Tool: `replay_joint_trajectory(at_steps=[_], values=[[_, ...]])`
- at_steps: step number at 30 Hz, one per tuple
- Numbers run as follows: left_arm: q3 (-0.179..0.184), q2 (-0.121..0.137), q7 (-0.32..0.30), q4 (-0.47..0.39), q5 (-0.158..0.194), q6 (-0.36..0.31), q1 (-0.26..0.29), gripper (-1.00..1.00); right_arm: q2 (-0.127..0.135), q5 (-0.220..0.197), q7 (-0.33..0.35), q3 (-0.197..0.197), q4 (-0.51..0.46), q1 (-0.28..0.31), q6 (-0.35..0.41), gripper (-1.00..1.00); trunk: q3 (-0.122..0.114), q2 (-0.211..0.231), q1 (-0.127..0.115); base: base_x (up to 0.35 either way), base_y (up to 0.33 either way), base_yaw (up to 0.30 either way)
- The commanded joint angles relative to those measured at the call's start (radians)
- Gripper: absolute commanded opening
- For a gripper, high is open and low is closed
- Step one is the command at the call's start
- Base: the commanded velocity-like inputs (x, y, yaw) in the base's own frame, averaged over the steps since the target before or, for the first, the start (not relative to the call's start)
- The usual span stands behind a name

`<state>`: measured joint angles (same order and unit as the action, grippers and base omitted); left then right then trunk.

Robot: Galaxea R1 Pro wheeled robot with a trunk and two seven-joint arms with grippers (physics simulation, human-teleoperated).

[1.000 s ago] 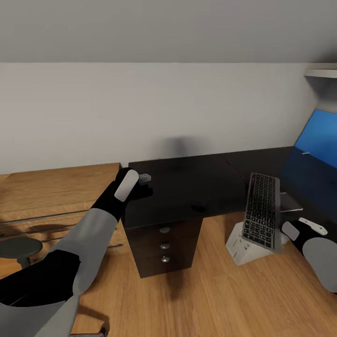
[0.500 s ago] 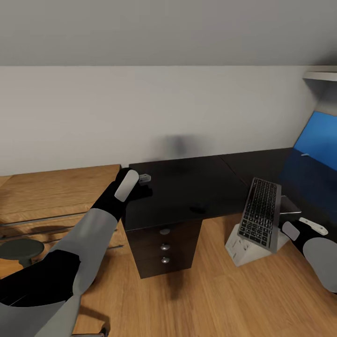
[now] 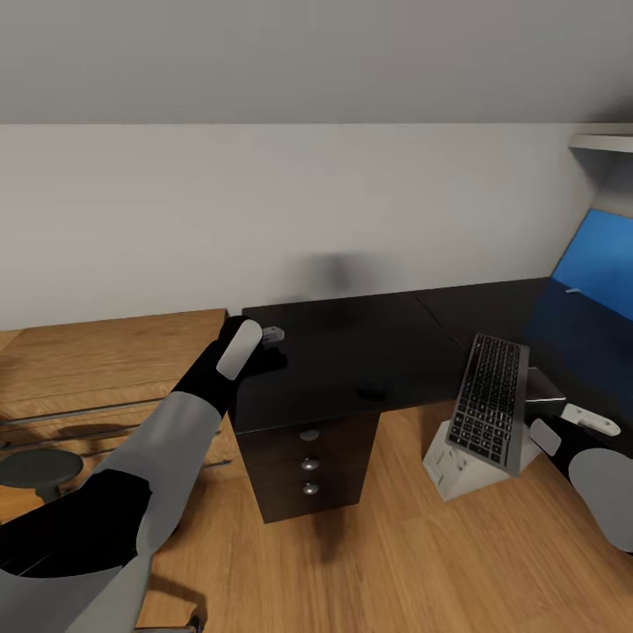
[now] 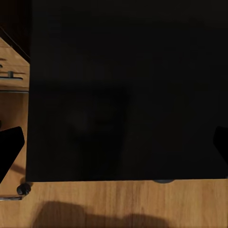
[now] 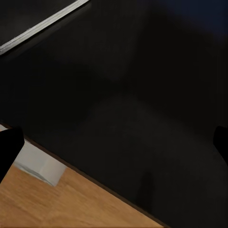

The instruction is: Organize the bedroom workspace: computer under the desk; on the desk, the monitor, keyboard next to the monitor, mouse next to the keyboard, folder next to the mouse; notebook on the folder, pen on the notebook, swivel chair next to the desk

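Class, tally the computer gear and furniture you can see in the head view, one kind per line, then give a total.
Keyboard: 1
Monitor: 1
Computer: 1
Desk: 1
Drawer knobs: 3
Total: 7

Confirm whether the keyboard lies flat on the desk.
No: the keyboard stands tilted over the desk's front edge, not flat on it.
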<state>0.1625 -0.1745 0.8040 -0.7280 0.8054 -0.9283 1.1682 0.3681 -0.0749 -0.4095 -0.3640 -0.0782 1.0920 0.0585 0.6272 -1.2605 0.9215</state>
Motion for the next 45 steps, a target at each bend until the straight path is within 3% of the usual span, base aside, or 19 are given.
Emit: replay_joint_trajectory(at_steps=[1, 10, 13, 23, 25, 31, 40, 45], values=[[0.001, 0.0, 0.01, 0.0, 0.009, 0.003, 0.001, 1.0, 0.0, -0.007, -0.004, 0.007, -0.002, 0.0, 0.005, 1.0, 0.001, -0.001, 0.0, 0.0, 0.0, 0.0], [0.002, 0.0, 0.008, 0.0, 0.009, 0.011, 0.001, 1.0, 0.002, -0.008, -0.008, 0.005, -0.01, 0.0, 0.016, 1.0, 0.001, -0.001, 0.0, 0.0, 0.0, 0.0], [0.002, 0.0, 0.007, 0.0, 0.009, 0.012, 0.001, 1.0, 0.002, -0.013, -0.007, 0.004, -0.014, 0.0, 0.057, 1.0, 0.001, -0.001, 0.0, 0.0, 0.0, 0.0], [0.002, 0.0, 0.004, -0.001, 0.008, 0.03, 0.001, 1.0, 0.002, -0.018, -0.006, -0.003, -0.166, 0.0, 0.366, 1.0, 0.001, -0.001, 0.0, 0.0, 0.0, 0.0], [0.002, 0.0, 0.004, -0.001, 0.009, 0.031, 0.001, 1.0, 0.002, -0.05, -0.006, -0.004, -0.191, 0.0, 0.429, 1.0, -0.001, -0.001, 0.0, 0.0, 0.0, -0.023], [0.001, 0.0, 0.003, -0.001, 0.009, 0.031, 0.001, 1.0, 0.002, -0.082, -0.006, -0.003, -0.208, 0.0, 0.473, 1.0, -0.01, -0.001, 0.0, 0.0, 0.0, -0.02], [0.0, 0.0, 0.003, 0.008, 0.012, 0.028, 0.001, 1.0, 0.0, -0.089, -0.006, -0.004, -0.25, 0.0, 0.554, 1.0, -0.021, -0.001, 0.0, -0.077, -0.036, -0.138], [-0.004, 0.0, 0.009, 0.008, 0.008, 0.03, 0.001, 1.0, -0.008, -0.089, -0.005, -0.003, -0.255, -0.005, 0.559, 1.0, -0.025, -0.001, 0.0, -0.072, -0.06, -0.25]])
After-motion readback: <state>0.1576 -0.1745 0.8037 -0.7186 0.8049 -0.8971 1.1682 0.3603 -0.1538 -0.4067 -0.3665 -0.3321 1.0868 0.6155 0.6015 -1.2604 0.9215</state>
